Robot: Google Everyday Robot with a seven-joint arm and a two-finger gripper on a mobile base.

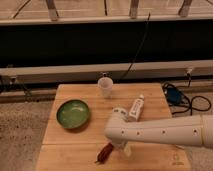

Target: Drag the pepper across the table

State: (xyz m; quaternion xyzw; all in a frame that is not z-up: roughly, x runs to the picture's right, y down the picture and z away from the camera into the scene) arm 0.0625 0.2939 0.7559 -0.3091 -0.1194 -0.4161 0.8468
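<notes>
The pepper (105, 152) is a small dark red chili lying near the front edge of the light wooden table (70, 156). My white arm (160, 131) reaches in from the right and ends right above and beside the pepper's right end. My gripper (120, 147) points down at the tabletop there, mostly hidden under the wrist, and it stands open. I cannot tell whether it touches the pepper.
A green bowl (73, 113) sits on the table's left half. A white cup (105, 87) stands at the back edge and a white tube (136, 107) lies right of centre. Off the right edge lie a blue object and cables (175, 95). A dark wall runs behind.
</notes>
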